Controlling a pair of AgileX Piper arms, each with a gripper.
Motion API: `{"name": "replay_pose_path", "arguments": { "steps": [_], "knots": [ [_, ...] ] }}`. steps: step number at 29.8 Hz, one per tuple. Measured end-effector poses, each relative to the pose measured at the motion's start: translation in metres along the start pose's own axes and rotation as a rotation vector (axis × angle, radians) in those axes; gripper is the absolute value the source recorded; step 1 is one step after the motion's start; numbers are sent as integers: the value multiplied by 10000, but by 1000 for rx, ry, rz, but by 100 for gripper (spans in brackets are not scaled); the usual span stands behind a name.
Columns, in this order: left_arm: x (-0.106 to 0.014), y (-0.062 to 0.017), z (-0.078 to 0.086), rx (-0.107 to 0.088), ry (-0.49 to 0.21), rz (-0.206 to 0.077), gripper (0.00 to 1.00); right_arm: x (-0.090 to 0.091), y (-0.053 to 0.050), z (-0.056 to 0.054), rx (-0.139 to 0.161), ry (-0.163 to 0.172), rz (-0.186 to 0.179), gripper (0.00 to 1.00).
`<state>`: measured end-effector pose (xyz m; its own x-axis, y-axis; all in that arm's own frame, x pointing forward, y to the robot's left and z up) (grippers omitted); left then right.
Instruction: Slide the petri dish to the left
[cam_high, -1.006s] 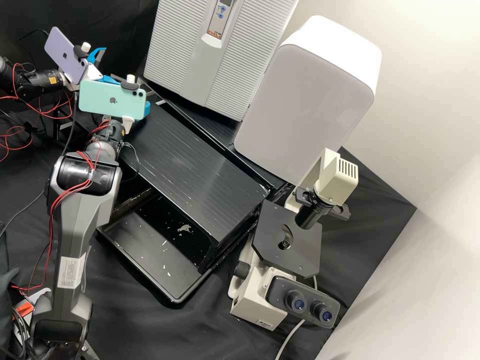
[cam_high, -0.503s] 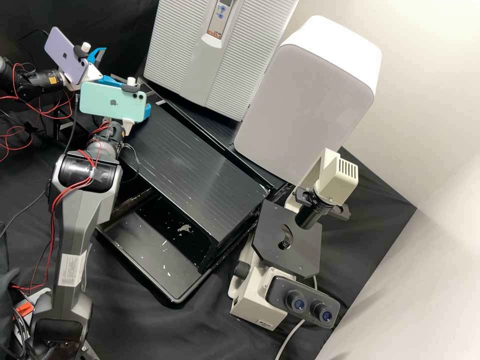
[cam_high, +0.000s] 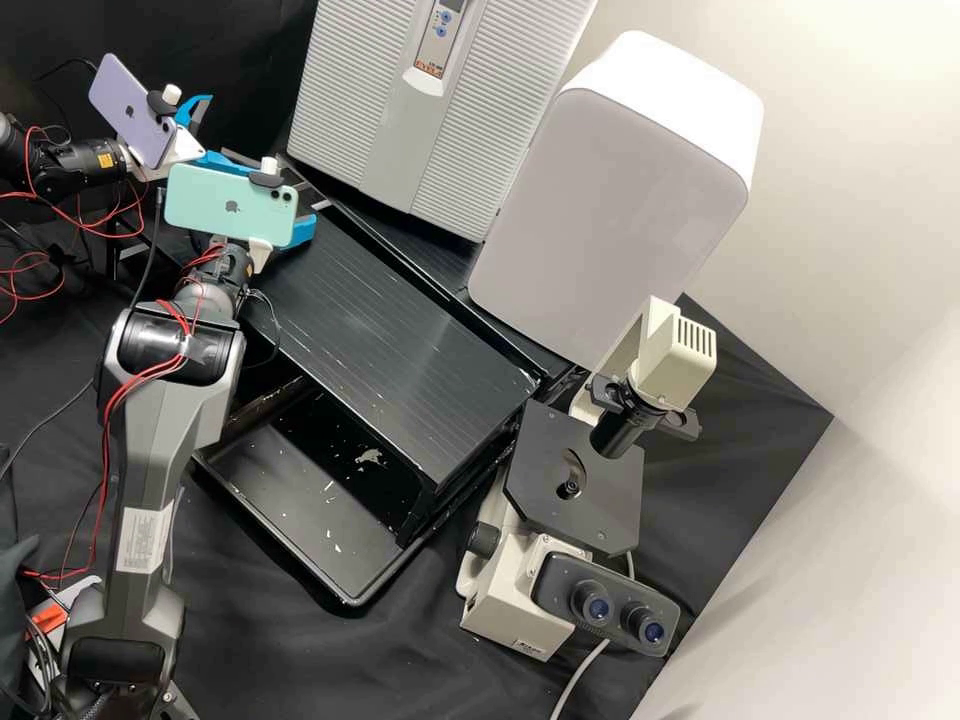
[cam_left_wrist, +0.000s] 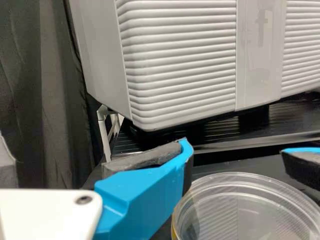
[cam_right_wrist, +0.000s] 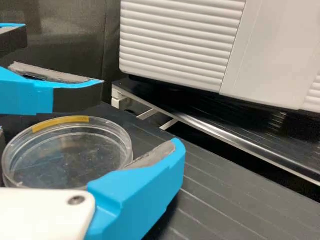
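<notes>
The shallow, round, clear plastic petri dish (cam_left_wrist: 245, 210) lay on the black ridged desk (cam_right_wrist: 240, 200), low between the fingers of the right claw (cam_left_wrist: 235, 155), which stood wide open and held nothing. The left claw (cam_right_wrist: 165, 160) sat just beside the dish; its opening could not be told. The dish was judged light, rigid, brittle and free-sliding; contact was best made low on the side wall, gently.

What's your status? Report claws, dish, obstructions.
Left claw open, right claw open. Dish flat on platform, a blue finger on either side. Left claw's finger close beside dish; may block the slide.
</notes>
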<state>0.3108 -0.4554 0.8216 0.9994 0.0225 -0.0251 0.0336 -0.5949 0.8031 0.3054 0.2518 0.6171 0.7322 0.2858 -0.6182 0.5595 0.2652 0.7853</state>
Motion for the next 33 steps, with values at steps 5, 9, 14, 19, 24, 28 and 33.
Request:
{"name": "replay_pose_path", "arguments": {
  "steps": [5, 9, 14, 19, 24, 28, 33],
  "knots": [
    [0, 0, 0, 0, 0, 0, 100, -123, -7, 58, -4, -2, 18, 100],
    [0, 0, 0, 0, 0, 0, 100, -291, 6, 90, -26, 2, 57, 100],
    [0, 0, 0, 0, 0, 0, 100, -576, -38, 124, -104, 0, 110, 100],
    [0, 0, 0, 0, 0, 0, 100, -818, -142, 107, -193, 30, 130, 100],
    [0, 0, 0, 0, 0, 0, 100, -1091, -207, 133, -230, 62, 165, 100],
    [0, 0, 0, 0, 0, 0, 100, -1331, -247, 213, -256, 83, 226, 100],
    [0, 0, 0, 0, 0, 0, 100, -1712, -337, 356, -275, 96, 321, 100]
  ]
}}
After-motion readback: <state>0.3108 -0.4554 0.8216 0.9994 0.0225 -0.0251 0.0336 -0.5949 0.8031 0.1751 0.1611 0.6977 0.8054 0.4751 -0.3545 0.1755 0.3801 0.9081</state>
